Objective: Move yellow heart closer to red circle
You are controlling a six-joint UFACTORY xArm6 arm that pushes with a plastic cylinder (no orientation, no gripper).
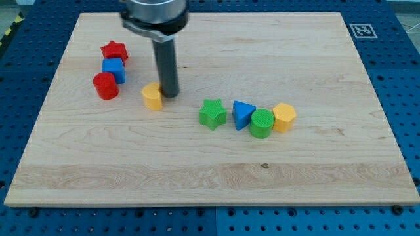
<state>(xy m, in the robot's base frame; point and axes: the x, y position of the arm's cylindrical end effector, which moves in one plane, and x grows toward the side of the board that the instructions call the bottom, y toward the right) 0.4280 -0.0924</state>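
Wooden board [216, 167] fills most of the frame, lying on a blue perforated table [400, 78]. A square printed marker [361, 29] sits at the board's upper right corner.

My tip [170, 95] is down on the board in the upper left part of the frame, just right of the yellow heart [152, 96]; the two look to be touching, though the rod's shadow makes the contact hard to confirm. The arm ends in a plain rod, so there are no jaws to be spread or pressed together, and it pinches nothing.

The yellow heart lies right of the red circle [105, 86], near it but apart, with bare wood between them.

Left cluster, top to bottom: red star [114, 51], blue cube [113, 69], red circle, each touching the next.

Row right of centre, left to right: green star [212, 113], blue triangle [243, 114], green circle [262, 122], yellow hexagon [284, 117]. The last three are touching; the green star stands slightly apart.
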